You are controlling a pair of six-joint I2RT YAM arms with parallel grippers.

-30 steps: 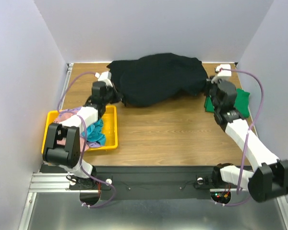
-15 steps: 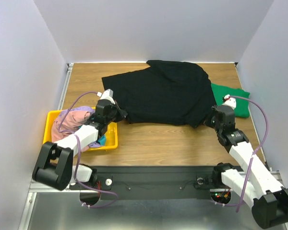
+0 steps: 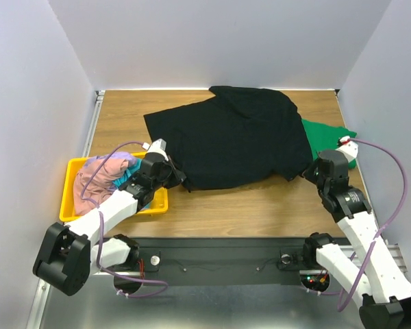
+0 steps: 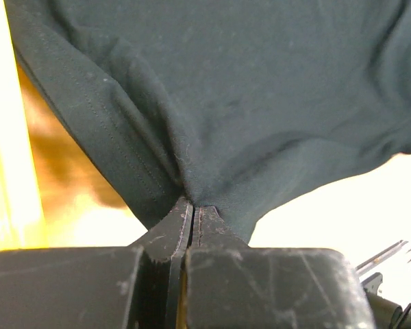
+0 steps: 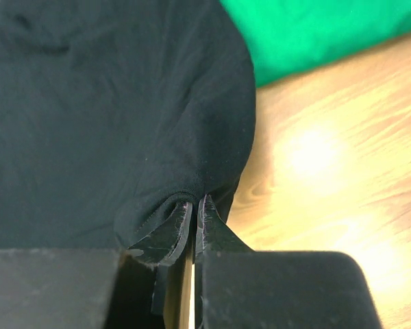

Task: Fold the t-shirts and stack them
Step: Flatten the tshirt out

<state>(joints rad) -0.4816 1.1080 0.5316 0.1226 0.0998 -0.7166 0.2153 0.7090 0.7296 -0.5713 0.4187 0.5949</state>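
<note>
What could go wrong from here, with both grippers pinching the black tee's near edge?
1. The black t-shirt lies over the green t-shirt's edge; pulling may drag it along.
2. The left gripper and right gripper each pinch only a small fold; either could slip.
3. The left gripper sits close to the yellow bin and could nudge it.

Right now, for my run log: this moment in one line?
left hand: shut on black t-shirt; right hand: shut on same; green t-shirt: not held
</note>
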